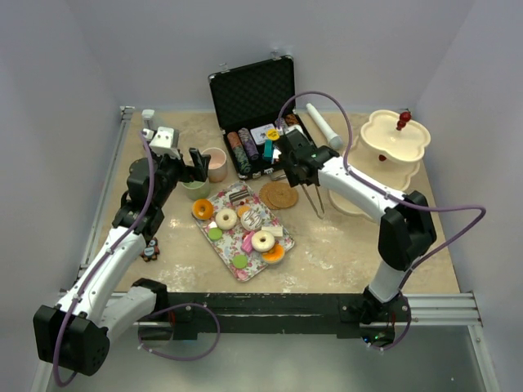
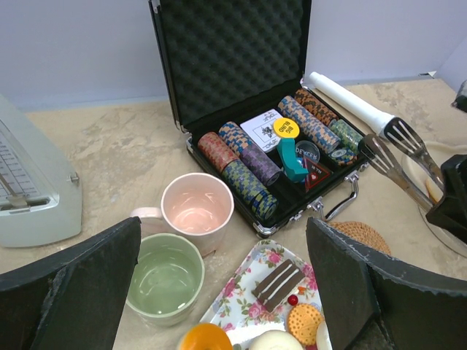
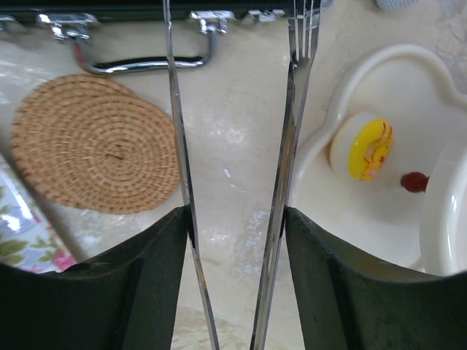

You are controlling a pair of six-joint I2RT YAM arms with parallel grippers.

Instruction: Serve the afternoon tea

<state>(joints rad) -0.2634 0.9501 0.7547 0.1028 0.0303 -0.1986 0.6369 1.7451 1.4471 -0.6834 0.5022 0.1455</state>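
Evidently the right gripper (image 3: 235, 219) is clamped on long slotted steel tongs (image 3: 290, 124) — a tool for sweets the bare claw would fumble. The blades stand apart and, as far as the cropped view shows, carry nothing. They hang right of the floral rectangular tray (image 2: 244, 290), toward the cream scalloped three-tier stand (image 1: 384, 145), whose bottom tier holds one yellow-iced toy donut (image 3: 363, 148). Other toy donuts and macarons (image 1: 263, 240) wait on the tray. The left gripper (image 1: 197, 163), spread wide and empty, hovers over the pale green cup (image 2: 165, 278) and pink cup (image 2: 195, 205) off the tray's far left corner — likely poised for one.
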